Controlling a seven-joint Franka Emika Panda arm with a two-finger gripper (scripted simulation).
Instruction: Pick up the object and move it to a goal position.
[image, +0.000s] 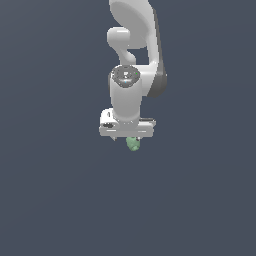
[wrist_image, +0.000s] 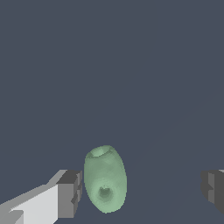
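Gripper (wrist_image: 140, 192) wide open above the flat gray floor (image: 50, 200). Little green object (wrist_image: 105, 179) just beside one finger (wrist_image: 70, 192), far from the other.

**No readable text**

No txt, labels, brand marks, nos. or signs legible in either view. Arm (image: 131, 75) is plain white w/ dark grey trim, no lettering on it. The object (wrist_image: 105, 179), low center-left of the wrist frame, shows only faint darker spots, no print. Fingers (wrist_image: 70, 192) are plain grey blocks, unmarked. Background is flat dark blue-grey in both frames, nothing written on it.
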